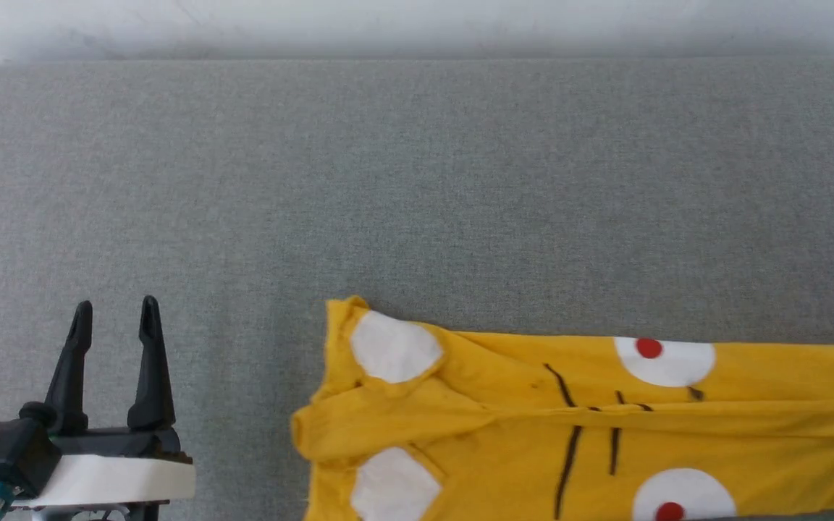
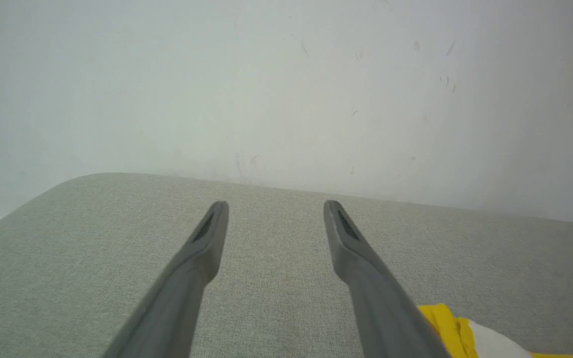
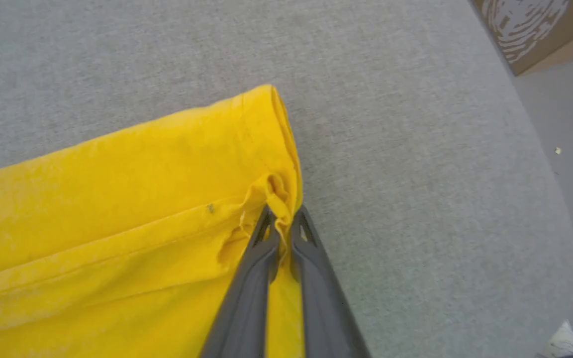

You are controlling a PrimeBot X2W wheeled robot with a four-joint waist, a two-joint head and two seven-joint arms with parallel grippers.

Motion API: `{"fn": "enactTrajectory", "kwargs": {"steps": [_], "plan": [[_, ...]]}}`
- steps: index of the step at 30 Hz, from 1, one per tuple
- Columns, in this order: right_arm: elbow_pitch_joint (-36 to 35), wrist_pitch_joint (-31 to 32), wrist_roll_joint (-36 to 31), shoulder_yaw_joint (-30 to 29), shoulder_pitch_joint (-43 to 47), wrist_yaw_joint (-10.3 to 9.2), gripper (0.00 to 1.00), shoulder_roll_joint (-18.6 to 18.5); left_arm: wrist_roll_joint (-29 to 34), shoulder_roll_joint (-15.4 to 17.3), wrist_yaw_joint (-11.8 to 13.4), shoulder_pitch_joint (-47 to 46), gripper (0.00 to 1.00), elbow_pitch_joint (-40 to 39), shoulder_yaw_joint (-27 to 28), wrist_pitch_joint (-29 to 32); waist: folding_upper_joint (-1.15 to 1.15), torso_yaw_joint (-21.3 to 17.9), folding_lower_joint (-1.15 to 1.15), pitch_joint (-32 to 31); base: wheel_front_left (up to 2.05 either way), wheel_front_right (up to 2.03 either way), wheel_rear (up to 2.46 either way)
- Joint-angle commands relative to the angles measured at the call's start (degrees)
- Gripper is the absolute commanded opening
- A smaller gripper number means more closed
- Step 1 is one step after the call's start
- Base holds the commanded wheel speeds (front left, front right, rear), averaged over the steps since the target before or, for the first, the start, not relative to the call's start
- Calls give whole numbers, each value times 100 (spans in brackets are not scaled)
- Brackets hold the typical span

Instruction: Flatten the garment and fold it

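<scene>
A yellow T-shirt (image 1: 576, 420), doubled into a long band, lies along the near edge of a grey padded table (image 1: 417, 181), its length running left to right across the robot's front. The right gripper (image 3: 282, 219) is pinched tight on the hem at the band's right-hand end (cloth bunches between the tips). The left gripper (image 1: 116, 302) hovers over bare table, fingers spread wide and empty, with the band's other end a little way off to its right. By this layout, the left arm is the nearer one for that free end.
</scene>
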Motion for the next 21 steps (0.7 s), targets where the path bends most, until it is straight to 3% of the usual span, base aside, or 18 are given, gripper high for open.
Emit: {"fn": "enactTrajectory", "kwargs": {"steps": [1,5,9,21], "plan": [[-54,40,-178,-189,-54,-12,0,-40,107,-27,-44,64,100,47,22,-27,-1,-22,0,-54,0,0,0],[-77,112,-442,-598,-42,-12,0,-202,359,-19,-76,82,100,182,-19,-27,-1,-1,0,-184,0,0,0],[-144,177,-315,-474,67,-12,0,-192,442,-119,-103,129,100,300,-79,-27,-1,0,0,-389,0,0,0],[-774,807,1647,2059,492,-12,0,-22,459,-328,-182,331,100,478,-197,-27,-1,-12,0,-891,0,0,0]]}}
